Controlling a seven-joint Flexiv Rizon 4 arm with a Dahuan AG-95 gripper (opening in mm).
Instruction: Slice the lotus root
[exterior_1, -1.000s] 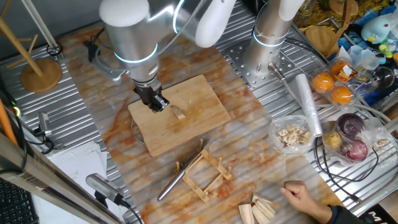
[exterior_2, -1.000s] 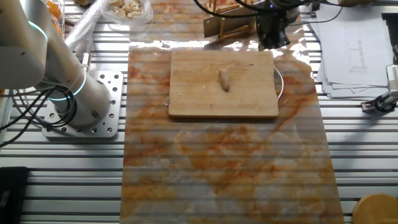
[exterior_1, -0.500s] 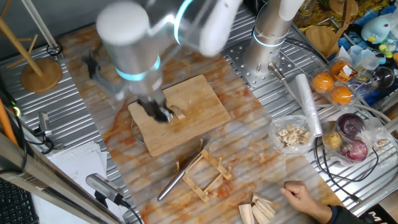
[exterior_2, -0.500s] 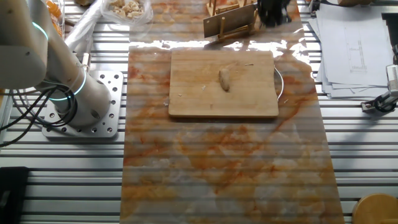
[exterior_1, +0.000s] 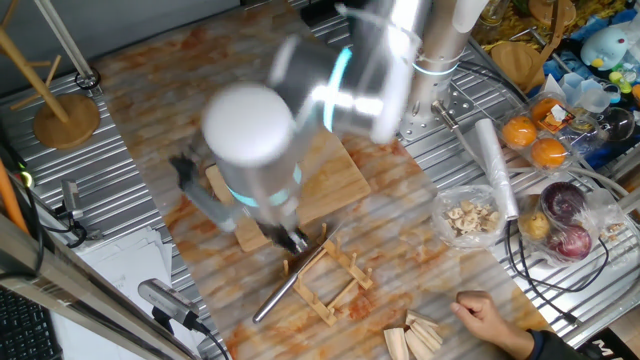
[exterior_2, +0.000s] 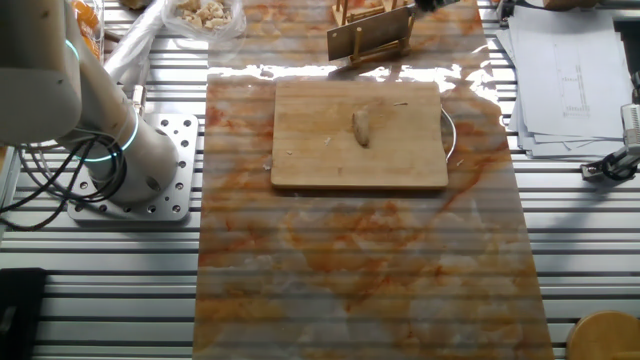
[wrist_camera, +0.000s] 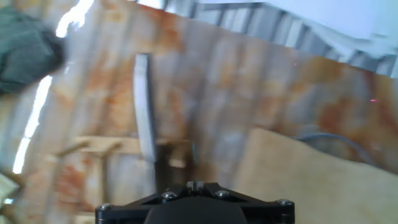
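Clear bag (exterior_1: 470, 215) right of the board holds pale chips; another bag (exterior_1: 575, 215) holds dark red round produce. Lotus root (exterior_2: 362, 126) lies whole on the cutting board (exterior_2: 360, 160), nothing touching it, same spot as a second ago. Arm has swung off the board since then: gripper (exterior_1: 292, 240) now blurred over the wooden rack (exterior_1: 330, 275) with the knife (exterior_1: 285, 285), well apart from the root. Hand view shows the blade (wrist_camera: 144, 112) and rack ahead; fingers not visible, so can't tell if apart or together.
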